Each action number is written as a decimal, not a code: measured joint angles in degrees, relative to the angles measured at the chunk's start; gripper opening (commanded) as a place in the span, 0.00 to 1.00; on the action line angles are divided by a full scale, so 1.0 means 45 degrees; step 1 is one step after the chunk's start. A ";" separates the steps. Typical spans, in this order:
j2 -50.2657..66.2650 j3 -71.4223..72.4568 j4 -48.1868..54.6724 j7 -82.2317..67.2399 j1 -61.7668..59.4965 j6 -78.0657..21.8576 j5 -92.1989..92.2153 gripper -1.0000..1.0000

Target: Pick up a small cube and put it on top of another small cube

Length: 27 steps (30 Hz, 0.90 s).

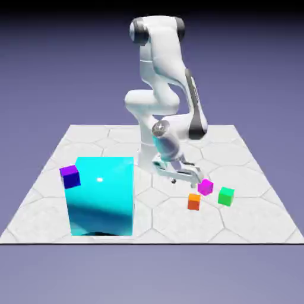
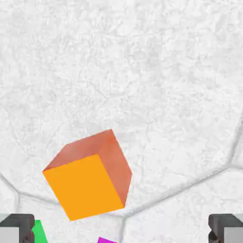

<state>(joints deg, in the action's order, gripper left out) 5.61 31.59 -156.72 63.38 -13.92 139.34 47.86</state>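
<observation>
The pink cube (image 1: 205, 187) sits flat on the table (image 1: 249, 219), turned so that one upright edge faces the camera in the exterior view; being a cube, it has no long axis. It lies just beside the gripper (image 1: 189, 176), on the exterior view's right of it, with the orange cube (image 1: 193, 202) near it toward the camera and the green cube (image 1: 225, 196) near it on the exterior view's right, the three apart from one another. In the hand view only a sliver of the pink cube (image 2: 107, 240) shows at the bottom edge, between the two grey fingertips (image 2: 16, 228). Those tips stand far apart with nothing between them, so the gripper is wide and holds nothing. The purple cube (image 1: 70, 176) is well apart, on the exterior view's left, against the upper left corner of the big cyan block (image 1: 101, 199); whether it touches the block I cannot tell. All cubes are plain, matte, sharp-edged solids; the cyan block is glossy with a bright highlight. The table is pale grey, marbled, scored with hexagonal seams. The arm (image 1: 160, 65) is smooth white with dark joints.
</observation>
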 measured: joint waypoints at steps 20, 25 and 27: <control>0.1777 0.1221 0.0217 0.0638 -0.0459 -0.1035 0.2005 0.00; 0.0919 0.1514 0.0884 0.1630 -0.1046 -0.1215 0.2495 0.00; 0.0456 0.1450 0.1236 0.2665 -0.1962 -0.1136 0.2786 0.00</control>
<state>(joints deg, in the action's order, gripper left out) 7.66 38.11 -151.15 75.37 -22.75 134.23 60.39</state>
